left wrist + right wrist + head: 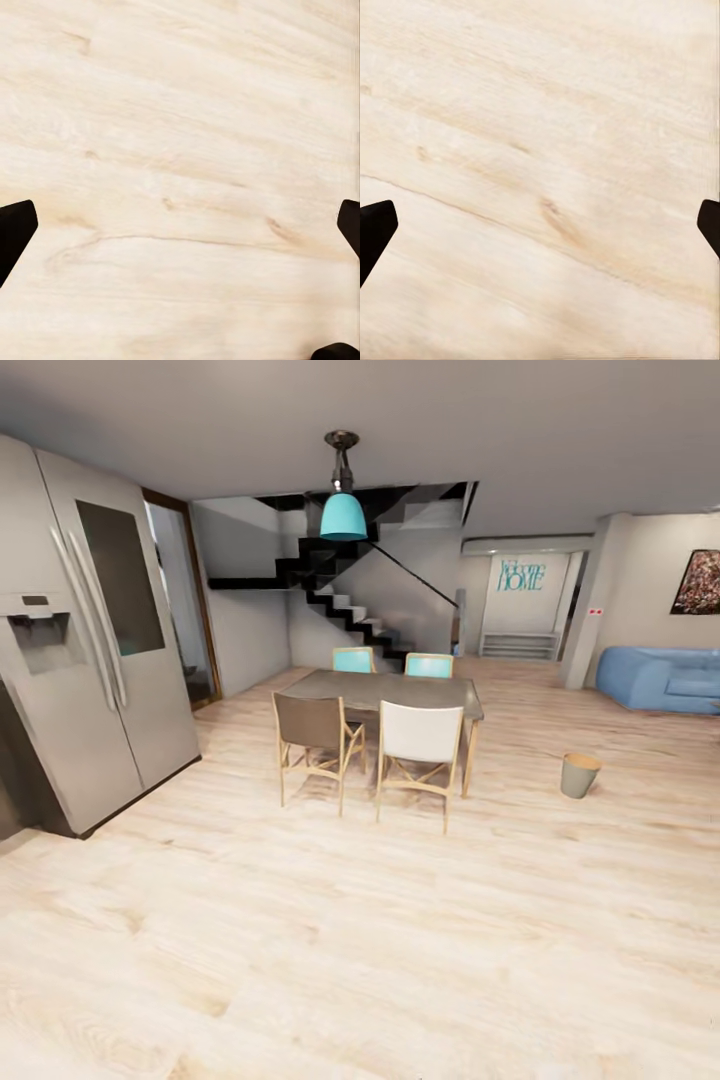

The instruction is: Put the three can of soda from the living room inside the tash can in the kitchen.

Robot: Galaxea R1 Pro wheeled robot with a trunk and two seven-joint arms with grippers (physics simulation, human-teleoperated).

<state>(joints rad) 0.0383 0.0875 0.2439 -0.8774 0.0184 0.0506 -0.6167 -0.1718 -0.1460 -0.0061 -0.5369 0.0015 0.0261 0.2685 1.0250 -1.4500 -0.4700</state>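
Transit step, judged: standing in the kitchen, no cans in sight. Bin [580, 774] upright on pale floor [400, 960], right of the table [400, 690]. Left gripper [180, 225] and right gripper [540, 225] spread wide, empty. Next: drive toward the sofa [660, 678] to find cans.

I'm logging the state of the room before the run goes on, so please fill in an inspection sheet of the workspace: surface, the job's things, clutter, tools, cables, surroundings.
Surface: pale wood floor, bare around the robot.
Job's things: trash can upright on the floor, right of the dining table; soda cans nothing seen.
Clutter: nothing seen.
Tools: left tool and right tool both open, dark fingertips spread wide above the floor, holding nothing.
Cables: nothing seen.
Surroundings: steel fridge at left, four chairs around the table, teal pendant lamp, staircase behind, blue sofa at far right.
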